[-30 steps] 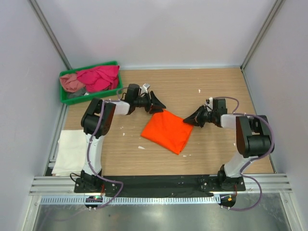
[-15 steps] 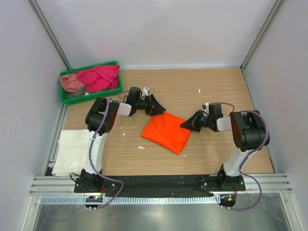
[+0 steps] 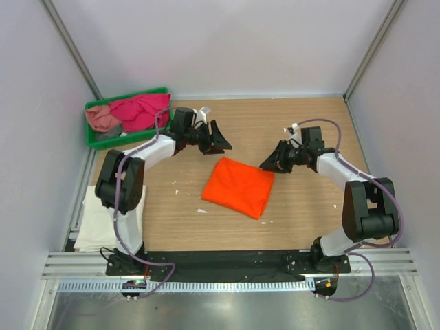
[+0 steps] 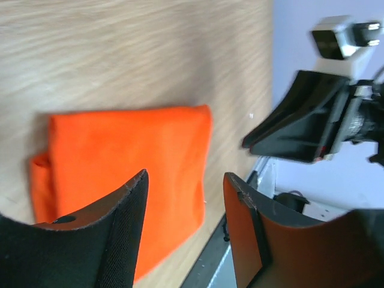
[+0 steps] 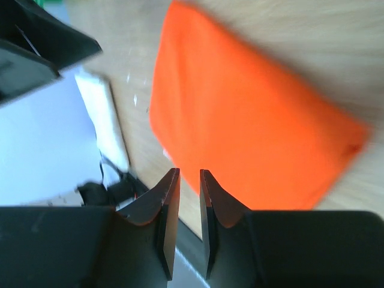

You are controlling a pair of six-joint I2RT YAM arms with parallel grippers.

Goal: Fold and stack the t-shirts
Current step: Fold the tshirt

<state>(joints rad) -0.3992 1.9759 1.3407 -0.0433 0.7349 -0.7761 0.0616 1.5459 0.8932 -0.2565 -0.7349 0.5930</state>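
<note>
A folded bright orange t-shirt [image 3: 238, 187] lies flat on the wooden table between my two grippers. My left gripper [image 3: 218, 139] hovers just behind its far-left edge, jaws half open and empty; the left wrist view shows the shirt [image 4: 126, 156] under the gripper [image 4: 186, 180]. My right gripper [image 3: 269, 163] hovers off the shirt's right corner, its jaws only a narrow gap apart and empty; the right wrist view shows the shirt [image 5: 252, 126] beyond the gripper [image 5: 189, 174]. A folded white t-shirt [image 3: 103, 216] lies at the left edge. Magenta [image 3: 141, 110] and dusty pink [image 3: 102, 118] shirts lie crumpled in the tray.
The green plastic tray [image 3: 128, 93] stands at the back left corner. Small white specks lie scattered on the wood around the orange shirt. Grey walls and metal posts enclose the table. The black arm-base rail runs along the near edge.
Both grippers have lifted off the orange shirt's edges. The shirt now lies free and flat.
</note>
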